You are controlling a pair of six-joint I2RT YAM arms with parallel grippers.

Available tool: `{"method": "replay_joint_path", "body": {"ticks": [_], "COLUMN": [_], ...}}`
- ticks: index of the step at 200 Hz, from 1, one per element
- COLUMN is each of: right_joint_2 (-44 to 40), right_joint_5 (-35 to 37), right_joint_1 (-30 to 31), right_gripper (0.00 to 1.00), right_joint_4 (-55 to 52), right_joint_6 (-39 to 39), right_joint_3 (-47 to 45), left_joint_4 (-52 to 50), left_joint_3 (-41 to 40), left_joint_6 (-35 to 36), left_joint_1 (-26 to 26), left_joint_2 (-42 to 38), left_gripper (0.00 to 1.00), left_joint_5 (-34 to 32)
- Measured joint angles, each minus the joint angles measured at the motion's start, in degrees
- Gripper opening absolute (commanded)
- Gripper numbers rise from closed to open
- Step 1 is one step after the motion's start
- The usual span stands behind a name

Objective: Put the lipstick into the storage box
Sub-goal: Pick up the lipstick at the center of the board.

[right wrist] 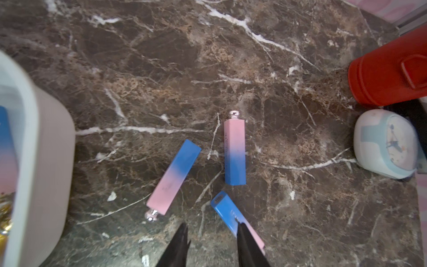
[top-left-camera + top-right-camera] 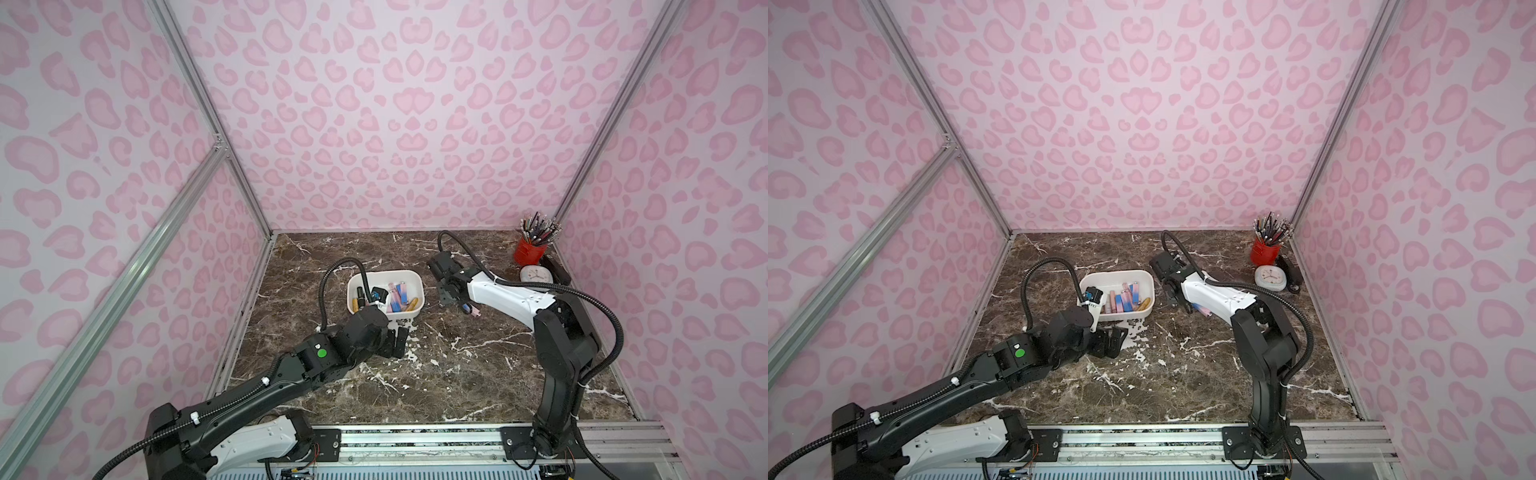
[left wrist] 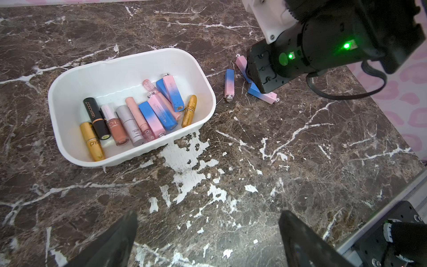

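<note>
Storage box [image 1: 46, 161] blurred, cut by frame edge; one lipstick [image 1: 225, 208] partly hidden by right end effector [image 1: 211, 223] finger.

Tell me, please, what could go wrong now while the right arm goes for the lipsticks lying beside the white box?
1. The right jaws stand apart, yet the nearest lipstick lies beneath one finger, not between them; closing could flick it away.
2. The tilted lipstick and the farther lipstick lie close by and may be knocked.
3. The storage box is already crowded; a dropped lipstick might bounce out.
</note>
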Motion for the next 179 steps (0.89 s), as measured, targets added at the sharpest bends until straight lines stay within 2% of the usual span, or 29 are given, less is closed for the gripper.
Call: {"method": "replay_joint_path", "body": {"ticks": [35, 75, 109, 179], "right_joint_2": [-0.37, 1.31, 2.89, 6.56], "right_joint_5": [-5.79, -12.66, -16.65, -18.95], "right_joint_1": [-6.34, -12.20, -12.87, -13.46], "right_gripper": [0.30, 0.29, 0.30, 0.31], "right_joint_4": [3.78, 7.41, 8.63, 9.64], "right_joint_6": [-0.76, -0.98, -1.31, -1.68], "right_joint_3": [-2.05, -2.91, -2.93, -0.68], "left_joint_4": [0.59, 0.83, 0.87, 1.03], "left_joint_3": [2.08, 4.57, 5.57, 5.68], "left_joint_6": [0.00, 0.28, 0.46, 1.05], "left_joint_1": [0.00, 0.00, 0.00, 0.00], "left_joint_2": [3.23, 6.60, 8.59, 9.33], "left_gripper": [0.98, 0.98, 0.98, 0.98], "left_joint_5": [0.22, 0.63, 0.92, 1.05]}}
